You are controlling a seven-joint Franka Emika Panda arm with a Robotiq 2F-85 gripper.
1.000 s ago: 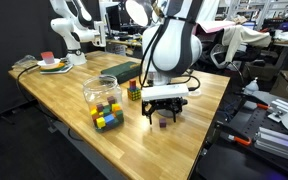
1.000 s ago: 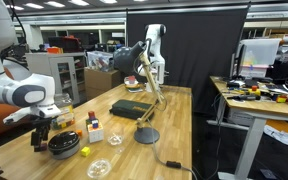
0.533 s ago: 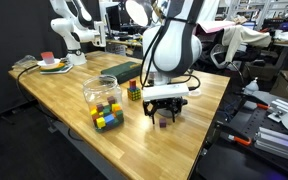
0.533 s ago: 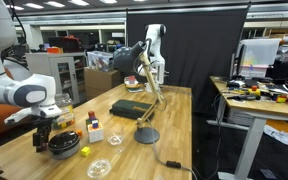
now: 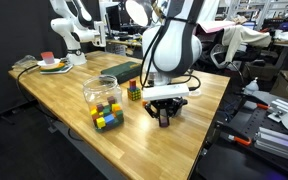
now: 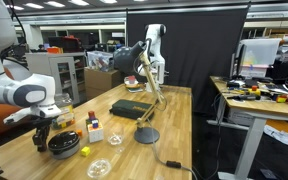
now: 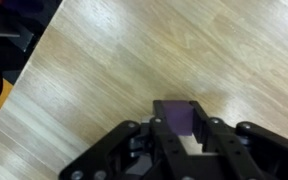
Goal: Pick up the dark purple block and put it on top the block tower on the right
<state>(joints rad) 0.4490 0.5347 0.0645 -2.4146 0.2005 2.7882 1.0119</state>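
Observation:
In the wrist view the dark purple block (image 7: 174, 115) rests on the wooden table (image 7: 94, 60), clamped between my two black fingers; the gripper (image 7: 181, 127) is shut on it. In an exterior view the gripper (image 5: 164, 115) stands down at the tabletop near the front right edge, and the block shows only as a dark spot between the fingers. A small multi-coloured block tower (image 5: 134, 91) stands just behind and to the left of it. In an exterior view the gripper (image 6: 41, 135) is low at the left, with a short block stack (image 6: 93, 126) beside it.
A clear jar (image 5: 102, 100) of coloured blocks stands left of the gripper. A dark flat box (image 5: 121, 70) lies behind it. A black bowl (image 6: 62, 146), a yellow block (image 6: 85, 151), a clear dish (image 6: 100, 168) and a black disc (image 6: 146, 135) sit nearby.
The fingers have come together from wide open onto the dark purple block. The arm and the block have stayed in place.

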